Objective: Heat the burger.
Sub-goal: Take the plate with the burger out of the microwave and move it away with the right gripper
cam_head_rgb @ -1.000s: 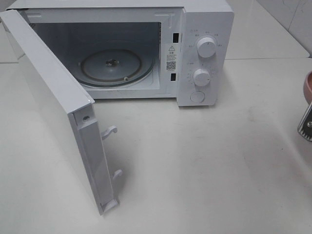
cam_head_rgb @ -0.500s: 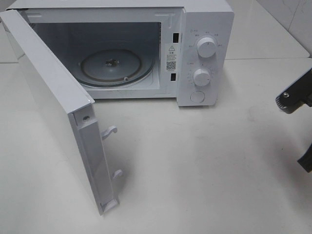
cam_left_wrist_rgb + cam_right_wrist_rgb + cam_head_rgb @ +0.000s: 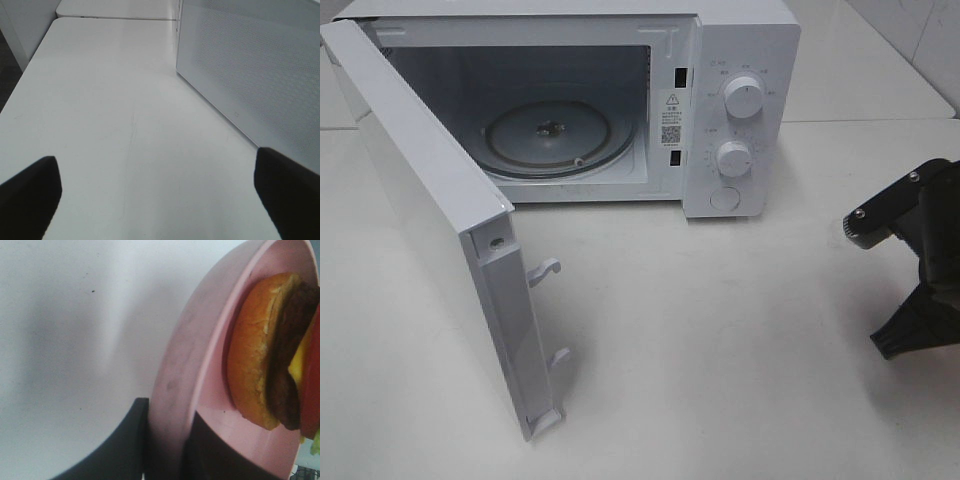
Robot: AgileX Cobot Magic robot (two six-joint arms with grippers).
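Between your right jaws (image 3: 167, 440) sits the pink plate's (image 3: 175, 385) rim, burger (image 3: 272, 350) aboard; left jaws (image 3: 155, 192) gape; carry it level into the open microwave (image 3: 650, 100)

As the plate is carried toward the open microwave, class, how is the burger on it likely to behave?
The burger looks apt to topple or slide: it is a tall stack of bun, patty and tomato sitting loose on the pink plate. The plate's high rim probably gives some restraint. The right end effector grips only the plate's edge, so the plate may tilt.
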